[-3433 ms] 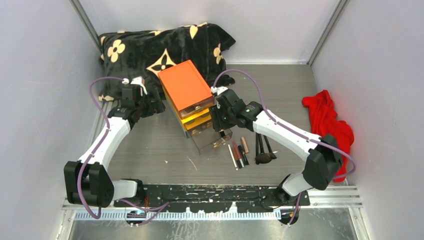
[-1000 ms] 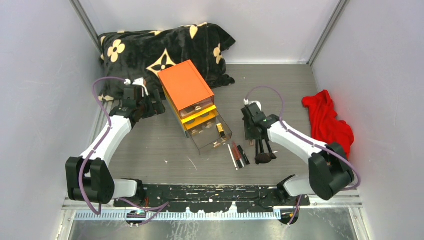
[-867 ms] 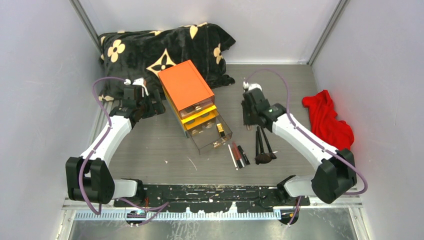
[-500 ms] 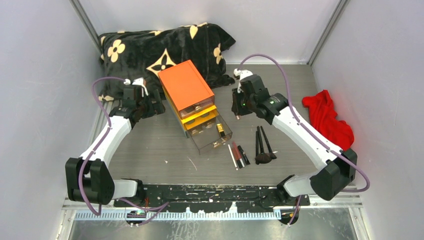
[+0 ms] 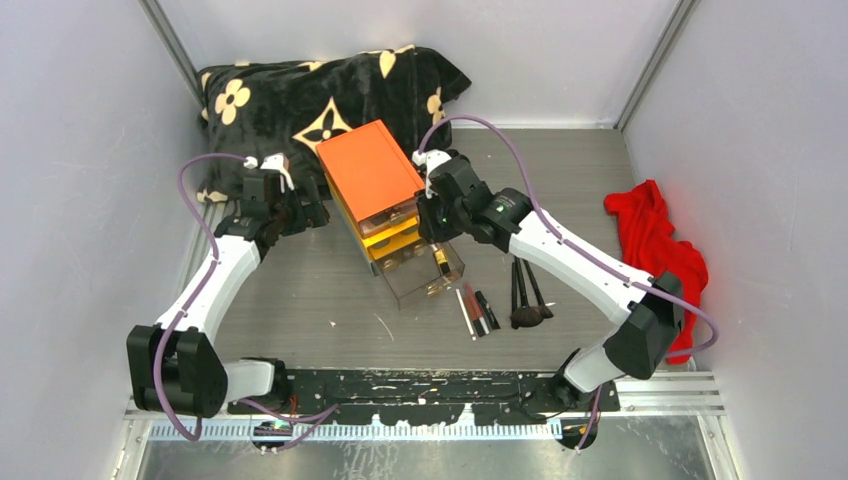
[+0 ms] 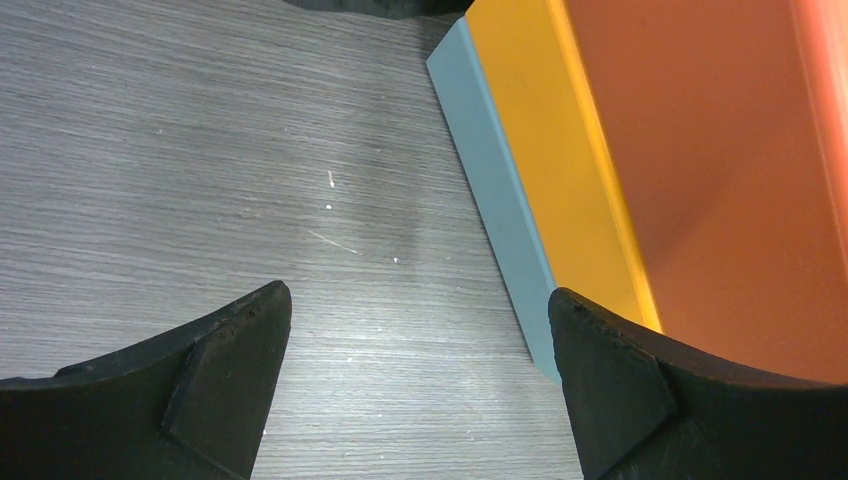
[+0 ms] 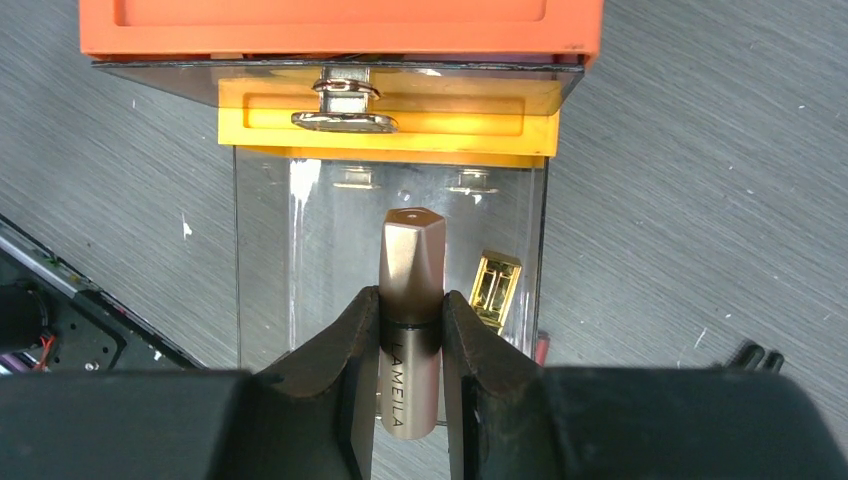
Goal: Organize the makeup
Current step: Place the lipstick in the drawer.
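My right gripper (image 7: 411, 305) is shut on a rose-gold tube (image 7: 410, 300) marked LAMEILA, held above the pulled-out clear bottom drawer (image 7: 270, 260) of the orange-topped box (image 5: 372, 172). A small gold tube (image 7: 494, 287) lies in that drawer. In the top view the right gripper (image 5: 436, 222) hovers beside the box front. Thin red and black tubes (image 5: 478, 311) and slim black brushes (image 5: 526, 295) lie on the table right of the drawer. My left gripper (image 6: 415, 310) is open and empty, above the table at the box's left side (image 6: 500, 220). The pink palette is out of view.
A black blanket with cream flowers (image 5: 300, 100) is bunched at the back left, behind the box. A red cloth (image 5: 655, 245) lies at the right wall. Grey walls close in both sides.
My right gripper picked the rose-gold tube from the pile right of the drawer, lifted it, and swung left over the open drawer. The left arm has hardly moved.
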